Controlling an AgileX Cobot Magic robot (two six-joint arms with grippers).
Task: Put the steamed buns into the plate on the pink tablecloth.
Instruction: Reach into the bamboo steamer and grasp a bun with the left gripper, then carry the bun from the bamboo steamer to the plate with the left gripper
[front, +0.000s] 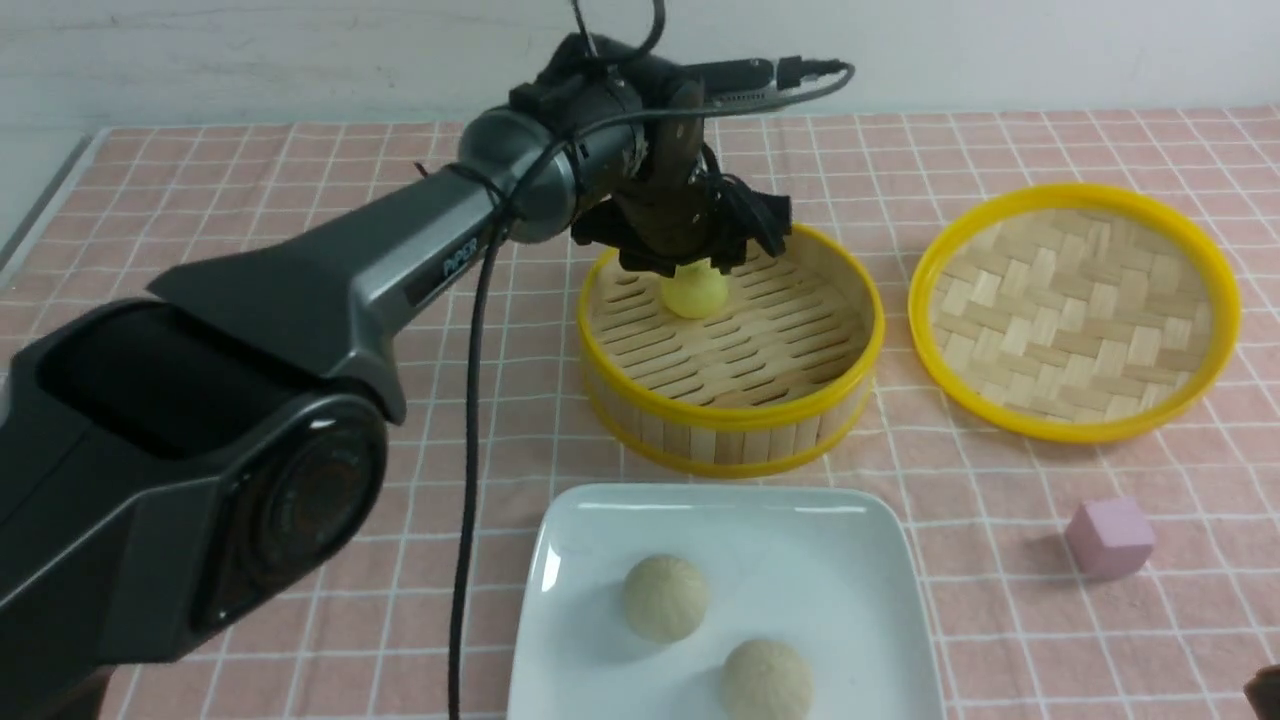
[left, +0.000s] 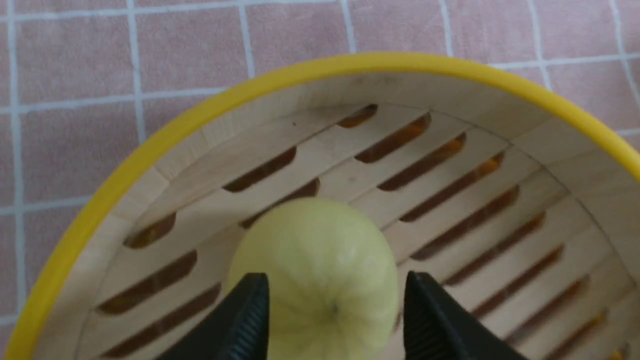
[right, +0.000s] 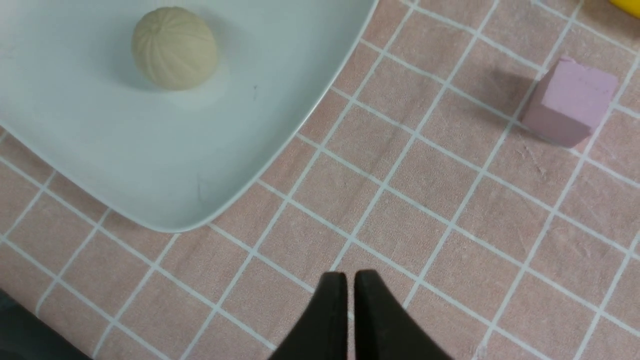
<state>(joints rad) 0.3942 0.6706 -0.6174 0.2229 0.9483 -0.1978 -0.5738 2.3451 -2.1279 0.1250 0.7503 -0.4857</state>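
the left arm (front: 300, 270) fills the left of the front view and reaches across the pink tablecloth (front: 250, 180) to the upper middle. there the left gripper (front: 690, 262) hangs over the yellow-rimmed bamboo steamer basket (front: 730, 410). under it, at the back left of the slatted floor, is the pale yellow steamed bun (front: 693, 295). in the left wrist view its two black fingers (left: 250, 310) stand wide apart, one at each flank of that bun (left: 320, 265). i cannot tell whether they press on it or only straddle it, nor whether it rests on the slats or is lifted.

in the lower middle of the front view, just in front of the basket, lies the white square plate (front: 800, 560). two beige ridged buns sit on it, apart from each other: one left of centre (front: 666, 597), the other (front: 767, 680) at the bottom edge of the frame.

in the upper right lies the yellow-rimmed woven lid (front: 1075, 310), just beside the basket. a pink cube (front: 1110, 537) sits on the cloth in the lower right, near the plate but apart from it.

the right wrist view shows the right gripper (right: 350, 280) above bare cloth, its fingertips nearly together with only a thin slit between them, holding nothing. a plate corner (right: 125, 165) with one beige bun (right: 174, 47) shows in the upper left of that frame, the cube (right: 570, 102) in the upper right.
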